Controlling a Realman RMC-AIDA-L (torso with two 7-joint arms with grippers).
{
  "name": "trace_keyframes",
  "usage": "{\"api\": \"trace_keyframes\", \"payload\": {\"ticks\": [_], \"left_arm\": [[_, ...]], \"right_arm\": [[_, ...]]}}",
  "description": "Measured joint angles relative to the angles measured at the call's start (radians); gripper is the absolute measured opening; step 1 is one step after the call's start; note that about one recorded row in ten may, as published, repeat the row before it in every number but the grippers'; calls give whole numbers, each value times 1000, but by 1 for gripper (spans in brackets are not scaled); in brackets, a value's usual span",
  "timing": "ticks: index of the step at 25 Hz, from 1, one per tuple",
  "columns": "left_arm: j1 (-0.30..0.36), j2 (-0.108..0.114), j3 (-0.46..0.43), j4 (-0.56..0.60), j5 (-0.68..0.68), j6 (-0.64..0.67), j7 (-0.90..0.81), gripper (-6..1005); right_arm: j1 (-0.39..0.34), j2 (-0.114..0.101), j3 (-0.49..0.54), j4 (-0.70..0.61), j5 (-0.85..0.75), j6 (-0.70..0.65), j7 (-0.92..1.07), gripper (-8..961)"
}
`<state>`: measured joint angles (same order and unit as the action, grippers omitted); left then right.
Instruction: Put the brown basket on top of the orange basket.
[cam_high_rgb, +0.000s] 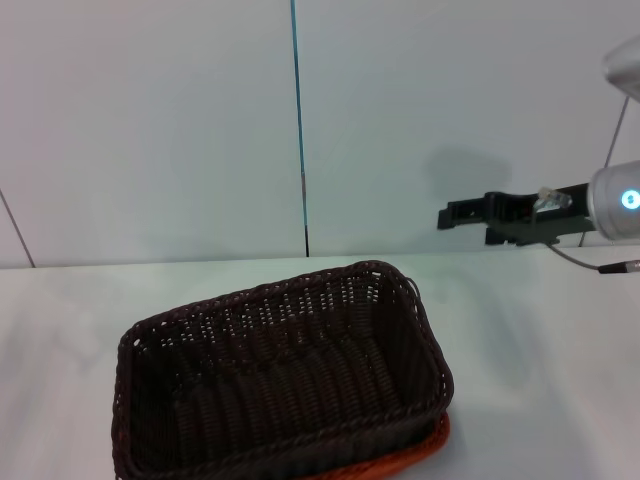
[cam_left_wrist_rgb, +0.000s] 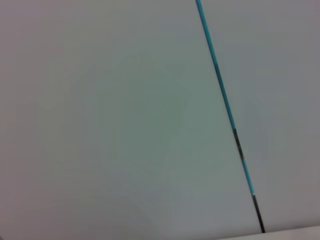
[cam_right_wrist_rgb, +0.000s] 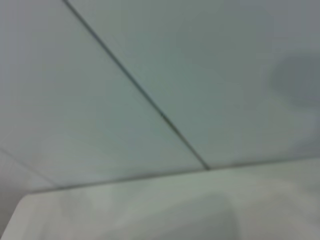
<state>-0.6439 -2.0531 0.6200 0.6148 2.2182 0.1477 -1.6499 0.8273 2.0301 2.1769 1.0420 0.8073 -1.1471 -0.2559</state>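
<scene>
Nearest the robot, at the front edge of the head view: brown basket (cam_high_rgb: 280, 385) sits nested on top of the orange basket (cam_high_rgb: 415, 450). Only a thin orange strip of rim shows, poking out under the brown one's front right corner. Brown basket is upright, mouth up, turned a bit so its long side runs from front left to back right. Nothing inside it. Both rest on the white surface (cam_high_rgb: 540, 340), left of centre toward the middle.

Farther back and to the right: right pincer (cam_high_rgb: 447, 214) hangs in the air above the surface, well apart from the baskets, nothing in it. It points sideways toward the middle of the scene, black fingers seen edge-on, and it is spread open. Silver wrist segment with a lit blue ring sits behind it at the right edge, cable drooping below.

Left pincer not seen in any view.

Farthest: pale wall (cam_high_rgb: 150, 130) with a vertical seam (cam_high_rgb: 298, 120), blue on top and dark lower down. Left wrist view shows only that wall and seam. Right wrist view shows wall, a dark seam and a bit of the surface edge.
</scene>
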Motion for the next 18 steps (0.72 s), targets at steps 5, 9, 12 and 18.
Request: {"api": "trace_keyframes", "payload": {"ticks": [5,9,12,18], "left_arm": [[0,-19,-2,22,0,-1,-16,808],[1,-38,-9,53,0,-6,-34,808],[2,-53,-12,67,0,-7,-45,807],[5,-87,-9,103,-19,-8,-47,808]], "right_arm": [[-63,4,35,-9,111,96,-99,820],[-105,4,53,-11,195,133,-191,820],[-122,7,78,-12,226,143,-262,820],[-160,20,107,-44,320,204,-399,819]]}}
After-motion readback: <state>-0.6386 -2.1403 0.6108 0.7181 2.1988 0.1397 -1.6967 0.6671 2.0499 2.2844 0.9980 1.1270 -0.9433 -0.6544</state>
